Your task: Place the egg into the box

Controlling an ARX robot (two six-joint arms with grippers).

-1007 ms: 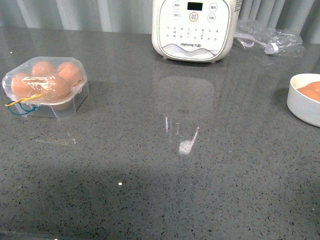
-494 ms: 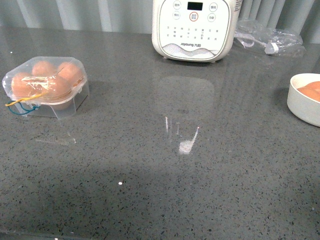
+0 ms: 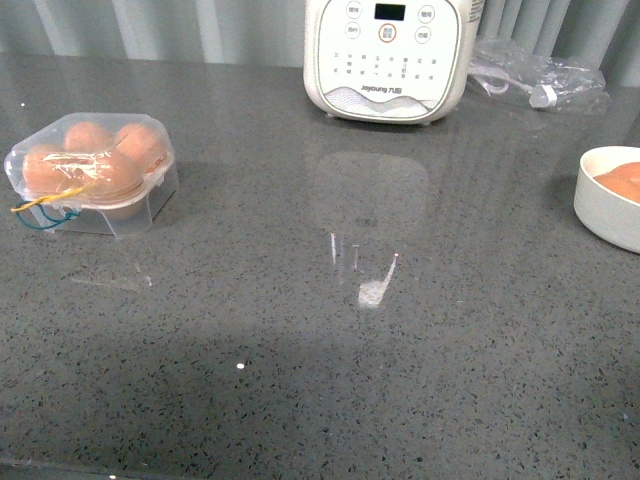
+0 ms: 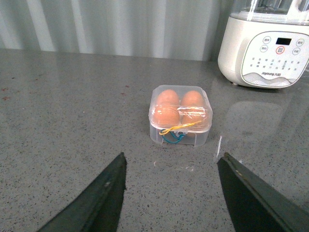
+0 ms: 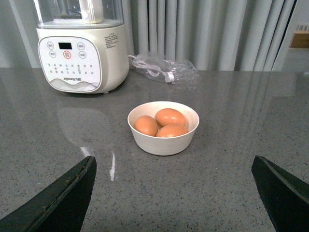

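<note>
From my seat, the box (image 3: 92, 175) sits near the left edge of the table (image 3: 320, 340), its clear lid down over four brown eggs, with the blue and yellow cord (image 3: 45, 210) hanging at its near side. In the left wrist view the same box (image 4: 180, 115) lies ahead of my left tool (image 4: 172, 193), whose two dark fingers (image 4: 104, 198) are spread wide apart with nothing between them, well short of the box.

The egg (image 5: 169, 117) I take for the task lies beside two others in the white bowl (image 5: 163, 140), which stands at the right edge of the table in the front view (image 3: 610, 200). My right tool (image 5: 176, 193) also stands wide apart, empty, with the bowl ahead of it and clear of both fingers (image 5: 63, 198).

A cream kitchen appliance (image 3: 390, 58) stands at the far edge, with a crumpled clear bag (image 3: 530, 78) just to its right.
</note>
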